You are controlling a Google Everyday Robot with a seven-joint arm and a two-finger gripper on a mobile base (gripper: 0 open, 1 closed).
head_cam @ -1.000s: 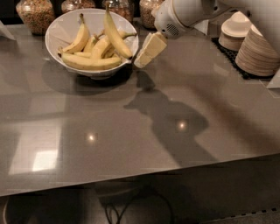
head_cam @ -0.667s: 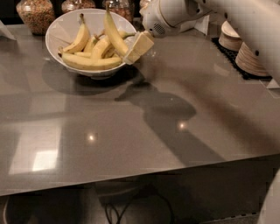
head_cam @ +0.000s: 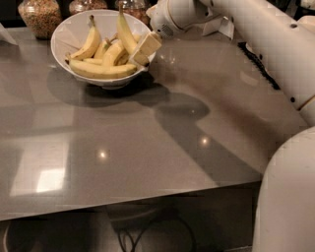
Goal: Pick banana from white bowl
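- The gripper (head_cam: pixel 143 49) hangs over the right rim of the white bowl (head_cam: pixel 66 33), just beside the banana (head_cam: pixel 126 32); whether it grips anything, I cannot tell.
- The banana leans upright in the bowl, stem up, among other bananas (head_cam: pixel 101 70).
- The bowl sits on the counter (head_cam: pixel 147 147), near the jars (head_cam: pixel 39 15).

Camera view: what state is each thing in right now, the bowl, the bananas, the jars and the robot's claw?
white bowl: upright on the table, holding several bananas.
banana: leaning stem-up in the bowl, unpeeled, lower end by the gripper.
other bananas: lying in the bowl, unpeeled.
gripper: at the bowl's right rim, beside that leaning banana.
glass jar: upright, filled with brown grains.
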